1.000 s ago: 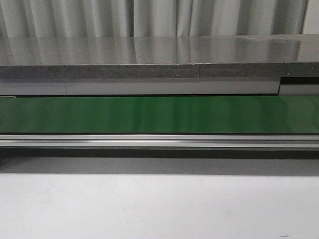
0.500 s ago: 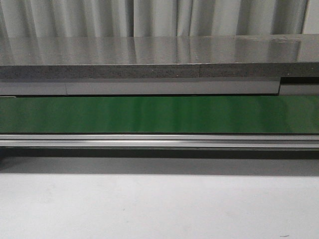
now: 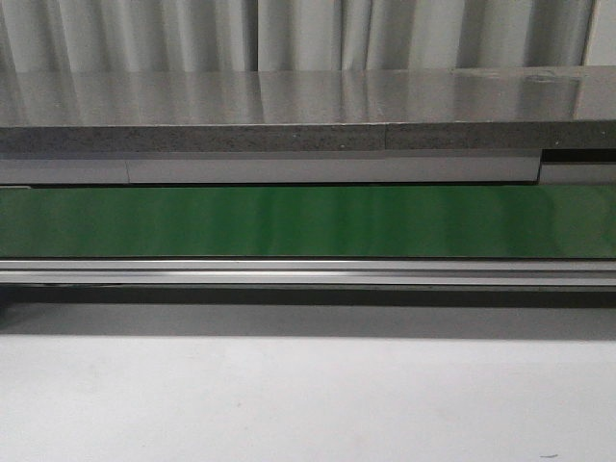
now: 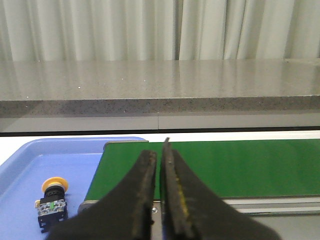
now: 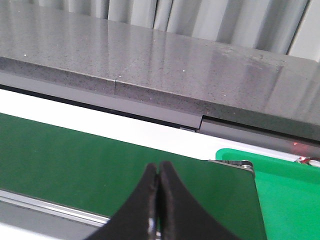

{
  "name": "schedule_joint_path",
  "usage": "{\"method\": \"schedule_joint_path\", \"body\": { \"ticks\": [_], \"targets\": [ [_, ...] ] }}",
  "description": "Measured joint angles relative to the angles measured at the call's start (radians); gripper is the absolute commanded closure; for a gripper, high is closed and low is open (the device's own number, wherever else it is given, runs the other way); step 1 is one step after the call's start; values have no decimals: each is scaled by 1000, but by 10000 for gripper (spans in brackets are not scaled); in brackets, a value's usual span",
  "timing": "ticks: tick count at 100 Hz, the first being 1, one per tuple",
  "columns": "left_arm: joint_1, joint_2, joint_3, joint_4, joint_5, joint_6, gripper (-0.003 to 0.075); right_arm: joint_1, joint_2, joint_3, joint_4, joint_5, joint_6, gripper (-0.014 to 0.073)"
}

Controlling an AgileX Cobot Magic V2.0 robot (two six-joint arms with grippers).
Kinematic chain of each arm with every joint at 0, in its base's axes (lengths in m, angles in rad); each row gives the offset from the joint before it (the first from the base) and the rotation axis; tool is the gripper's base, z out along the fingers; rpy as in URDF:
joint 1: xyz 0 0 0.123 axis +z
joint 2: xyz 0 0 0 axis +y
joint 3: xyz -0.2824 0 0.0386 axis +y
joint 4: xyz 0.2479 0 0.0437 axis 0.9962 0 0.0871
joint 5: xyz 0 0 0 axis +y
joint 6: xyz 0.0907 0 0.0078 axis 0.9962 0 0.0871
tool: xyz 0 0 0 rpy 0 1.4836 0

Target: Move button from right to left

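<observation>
Down at about 8 o'clock from my left claw (image 4: 161, 200), the button (image 4: 51, 200) sits in a blue tray (image 4: 30, 165), orange-yellow cap toward the far rim and black body nearer me (there's a little green patch on the body too). It's lying on the tray floor, apart from my fingers, nothing touching it. The tray sits just beside the end of the green belt (image 4: 240, 165), which runs off toward 3 o'clock under a grey stone counter (image 4: 160, 85) with pale curtains (image 4: 100, 30) behind.

My left claw's fingers are pressed nearly together with only a thin slit between them, gripping nothing. My right claw (image 5: 158, 200) is fully pinched together, also with nothing in it, hanging over the same belt. Off at 3 o'clock from it there's a green tray (image 5: 285, 195) butted against the belt's end.

From the front view neither claw shows, just the belt (image 3: 308, 221), its metal rail (image 3: 308, 272), the counter and a white table (image 3: 308, 395).
</observation>
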Motion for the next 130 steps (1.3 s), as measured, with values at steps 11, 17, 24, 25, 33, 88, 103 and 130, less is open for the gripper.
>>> {"method": "schedule_joint_path", "body": {
  "ticks": [11, 17, 24, 25, 33, 88, 103, 130],
  "targets": [
    [0, 0, 1, 2, -18, 0, 715, 0, 0, 0, 0, 0, 0, 662],
    [0, 0, 1, 2, -23, 0, 715, 0, 0, 0, 0, 0, 0, 662],
    [0, 0, 1, 2, -38, 0, 715, 0, 0, 0, 0, 0, 0, 662],
    [0, 0, 1, 2, -38, 0, 715, 0, 0, 0, 0, 0, 0, 662],
    [0, 0, 1, 2, -38, 0, 715, 0, 0, 0, 0, 0, 0, 662],
    [0, 0, 1, 4, -38, 0, 715, 0, 0, 0, 0, 0, 0, 662],
    [0, 0, 1, 4, -38, 0, 715, 0, 0, 0, 0, 0, 0, 662],
    [0, 0, 1, 4, -38, 0, 715, 0, 0, 0, 0, 0, 0, 662]
  ]
}}
